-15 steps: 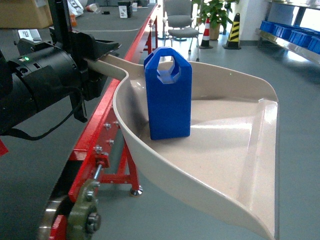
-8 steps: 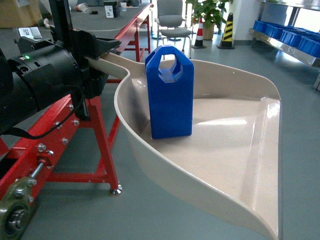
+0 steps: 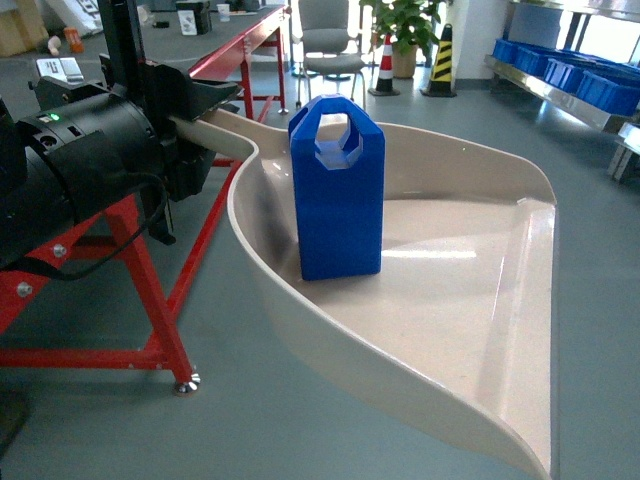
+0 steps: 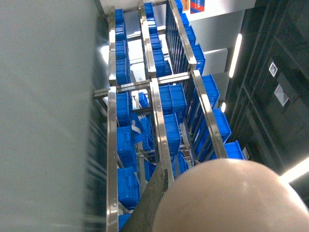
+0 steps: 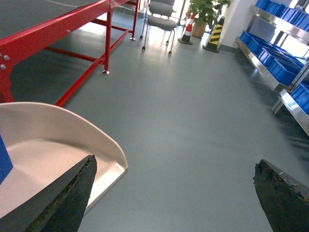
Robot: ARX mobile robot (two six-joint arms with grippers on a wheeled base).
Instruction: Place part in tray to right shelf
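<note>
The blue part [image 3: 338, 200] stands upright at the back of the beige tray [image 3: 450, 300], near where the handle joins. My left gripper [image 3: 200, 110] is shut on the tray's handle and holds the tray level above the floor. In the left wrist view the rounded handle [image 4: 231, 198] fills the lower right beside one dark finger [image 4: 155, 195]. My right gripper [image 5: 175, 166] is open and holds nothing, just right of the tray's front corner [image 5: 113, 164]. A steel rack with blue crates [image 3: 565, 80] runs along the far right; I cannot tell if it is the right shelf.
A red-framed table [image 3: 150, 270] stands to the left, its foot on the grey floor. Farther back are an office chair [image 3: 325, 45], a potted plant [image 3: 405, 25] and striped cones [image 3: 440, 60]. The left wrist view shows steel racking full of blue crates [image 4: 169, 101].
The background has slid left across the head view: the red table has drawn away to the left and more of the rack shows at right. Tray, part and left gripper keep their places.
</note>
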